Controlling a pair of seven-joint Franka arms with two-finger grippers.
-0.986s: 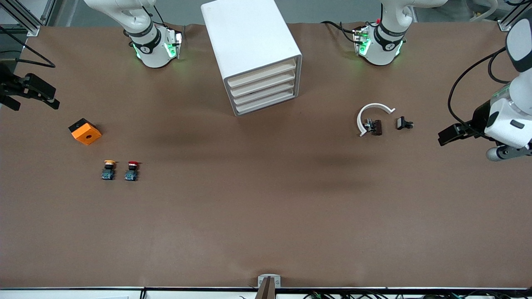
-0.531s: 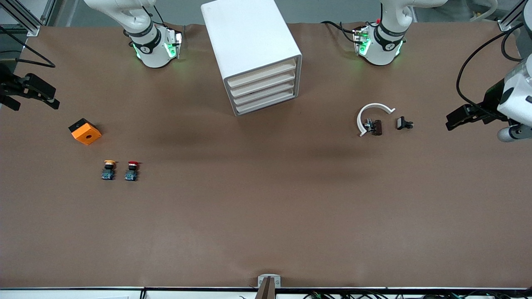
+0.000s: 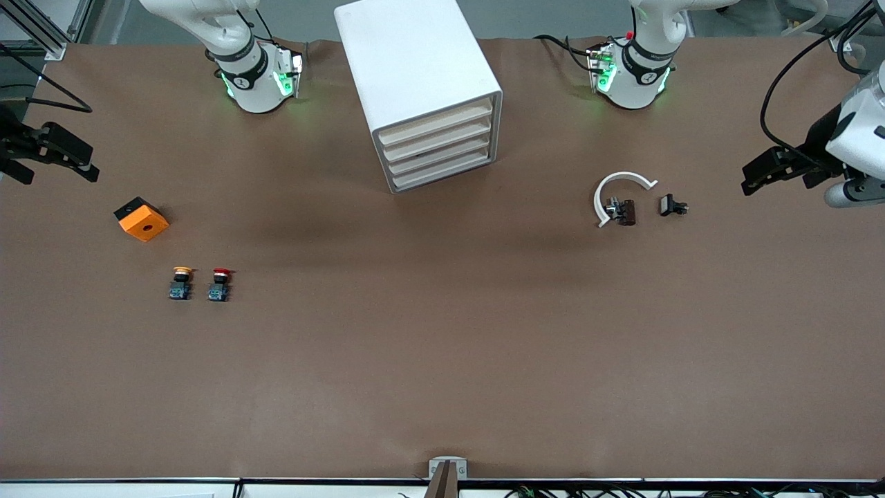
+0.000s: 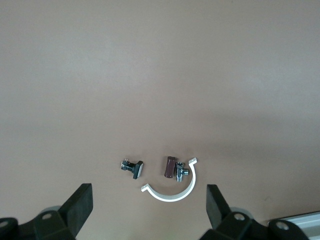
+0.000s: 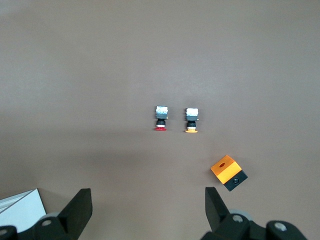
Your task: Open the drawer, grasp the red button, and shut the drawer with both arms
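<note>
Both claws are spread wide and empty: left claw [image 3: 750, 181] over the table near the small dark parts, right claw [image 3: 86, 168] near the orange block [image 3: 142, 219]. All drawers [image 3: 440, 153] are shut, and the red button [image 3: 220, 284] sits by its yellow twin [image 3: 181, 283]. I'd come at a drawer front square and pull straight.

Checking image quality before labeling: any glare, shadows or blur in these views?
Front view: even light, soft shadows on the table, no glossy sheen on the cabinet, all sharp. Left wrist view: the small parts are slightly soft. Right wrist view: the red button is small but clear.
</note>
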